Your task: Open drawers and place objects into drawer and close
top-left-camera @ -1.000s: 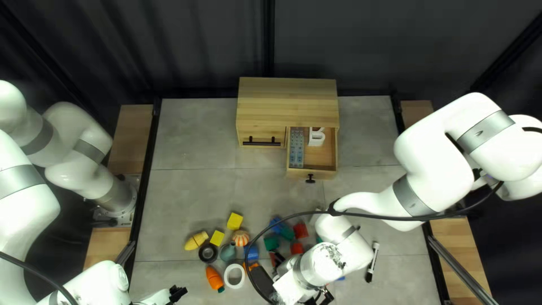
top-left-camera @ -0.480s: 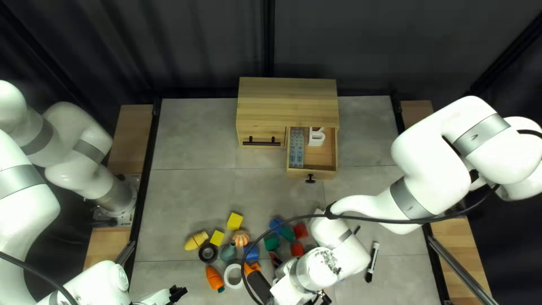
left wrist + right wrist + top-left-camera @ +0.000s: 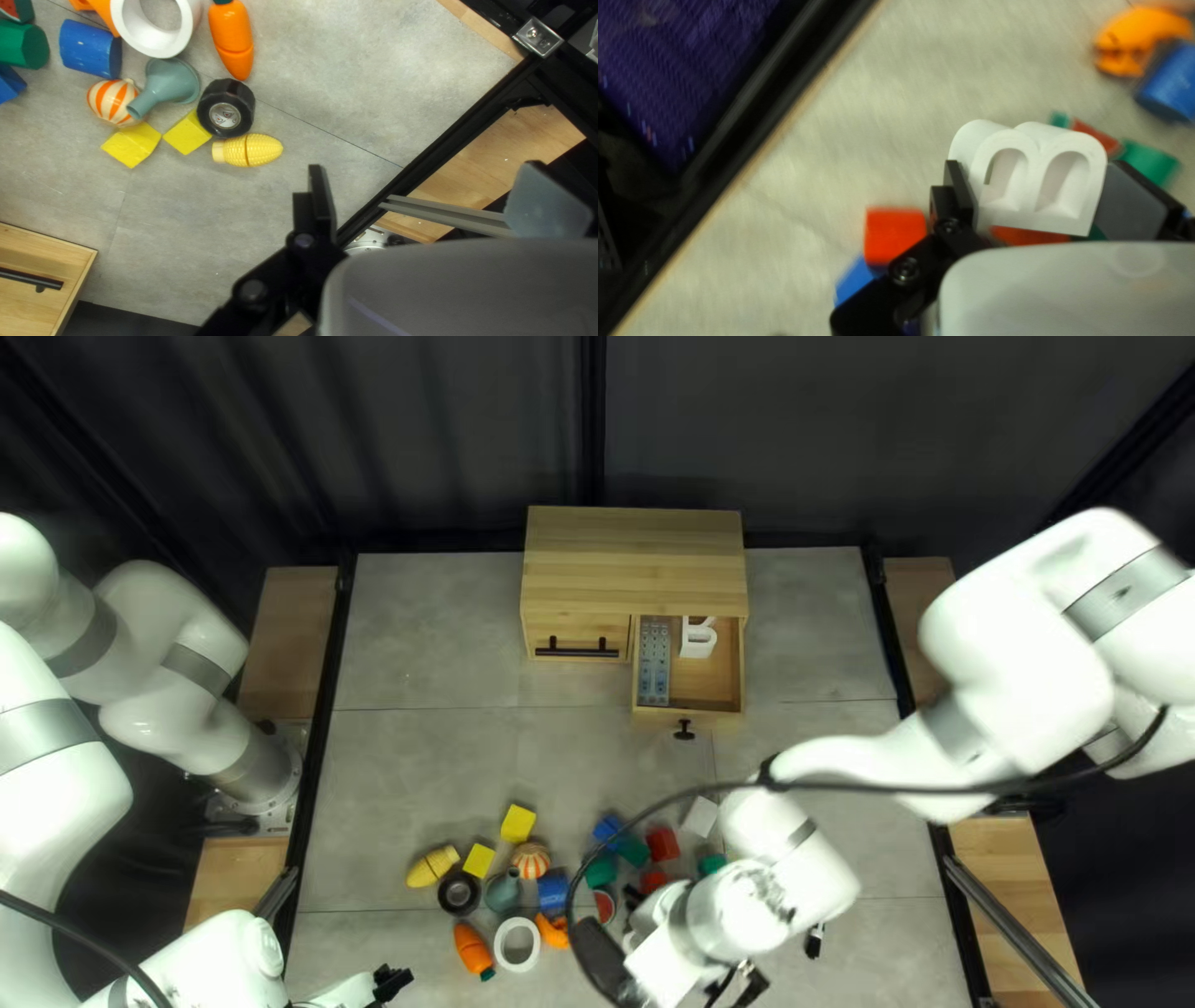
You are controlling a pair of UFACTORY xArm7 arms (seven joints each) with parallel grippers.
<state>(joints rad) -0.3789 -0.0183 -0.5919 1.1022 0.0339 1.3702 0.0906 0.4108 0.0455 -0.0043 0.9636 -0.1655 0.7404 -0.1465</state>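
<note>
Since the open drawer point(image 3: 716, 721), well apart from the right gripper point(image 3: 1034, 165), probably awaited it, the white letter block point(image 3: 1027, 218) sat pinched between both fingers, seemingly for steady carrying; the left gripper point(image 3: 423, 165) stood spread, likely unneeded.

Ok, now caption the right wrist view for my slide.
Right gripper holding a white letter B above the table, a red block lying off to one side.
</note>
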